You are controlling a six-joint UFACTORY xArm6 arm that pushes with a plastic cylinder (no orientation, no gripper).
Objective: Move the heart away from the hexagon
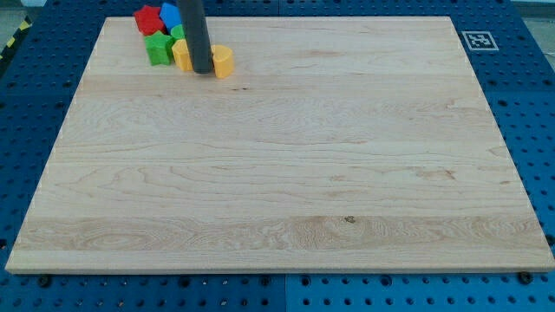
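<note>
My tip [202, 72] rests on the board near the view's top left, between two yellow blocks. The yellow block [224, 61] just to its right looks like the heart and touches or nearly touches the rod. The yellow block [182, 55] just to its left looks like the hexagon and is partly hidden by the rod. The rod [194, 30] rises out of the view's top.
A green block [159, 48] sits left of the left yellow block. A second green block [178, 33], a red block [147, 19] and a blue block [169, 14] are packed behind it at the board's top edge. The wooden board [286, 173] has a marker tag [478, 40] beyond its top right corner.
</note>
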